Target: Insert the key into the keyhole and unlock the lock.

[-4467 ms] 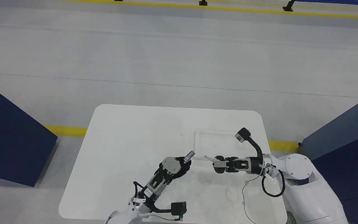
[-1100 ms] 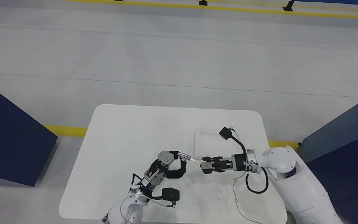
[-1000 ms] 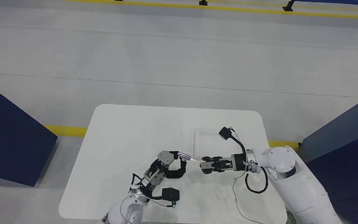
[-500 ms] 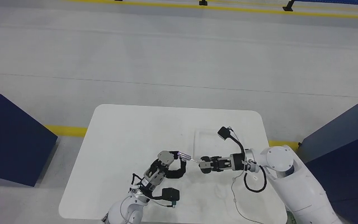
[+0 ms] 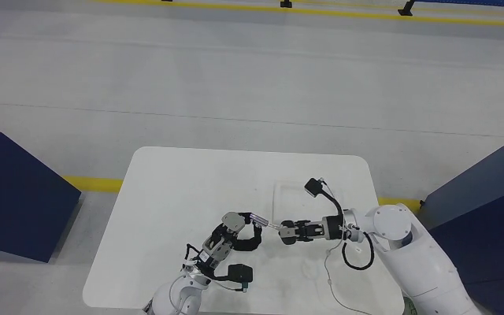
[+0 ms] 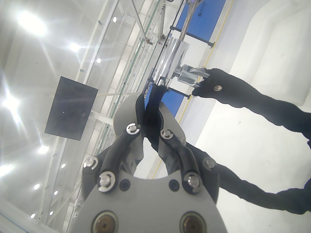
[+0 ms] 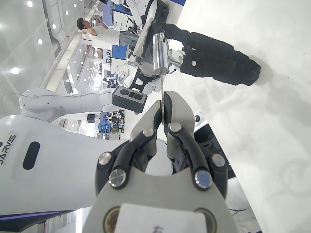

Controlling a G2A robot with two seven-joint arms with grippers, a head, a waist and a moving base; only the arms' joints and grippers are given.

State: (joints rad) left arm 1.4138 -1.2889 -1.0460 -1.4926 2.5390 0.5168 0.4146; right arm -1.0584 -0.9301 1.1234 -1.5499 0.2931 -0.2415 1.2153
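Observation:
The lock is a shiny silver cylinder [image 7: 159,52] on a black fabric-covered cable loop [image 7: 218,59], held up above the white table [image 5: 173,205]. My left gripper [image 6: 151,95] is shut on the black cable right beside the cylinder [image 6: 170,56]. My right gripper [image 7: 163,103] is shut on the flat metal key [image 7: 162,86], whose tip sits in the keyhole at the cylinder's end face. In the top view the left gripper [image 5: 239,227] and the right gripper [image 5: 285,231] face each other, joined by lock [image 5: 261,220] and key [image 5: 273,227].
A shallow clear tray [image 5: 303,191] lies at the table's back right. A thin white wire [image 5: 337,272] trails over the table near the right arm. Dark blue partitions [image 5: 31,205] stand beside the table on both sides.
At first the grippers were apart, key and lock separate. They have come together, and over the last second the right gripper edged left, pushing the key towards the cylinder.

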